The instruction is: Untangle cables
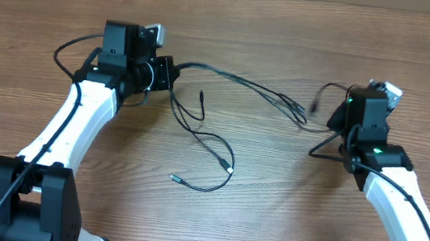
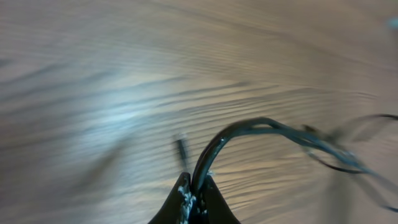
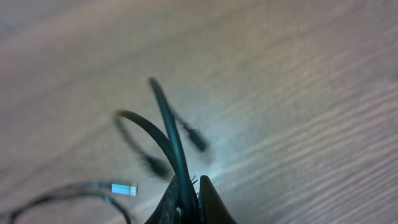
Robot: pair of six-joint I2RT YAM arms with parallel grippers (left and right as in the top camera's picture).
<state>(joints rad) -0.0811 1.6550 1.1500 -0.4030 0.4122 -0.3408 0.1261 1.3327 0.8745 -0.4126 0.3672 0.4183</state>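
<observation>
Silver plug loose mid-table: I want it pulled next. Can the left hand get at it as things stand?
Probably not: the left hand is shut on the cables and must let go first. Nothing covers the silver plug.

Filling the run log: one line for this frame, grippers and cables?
left gripper: shut on cables | right gripper: shut on cables | cables: strung between grippers, loose loops lying on table | task: not yet untangled

- A wooden table with light brown, streaked grain carries everything.
- Thin black cables lie on the table near its middle in a loose, open loop.
- One small plug end rests on the bare wood towards the near edge.
- A second plug end lies at the loop's right side.
</observation>
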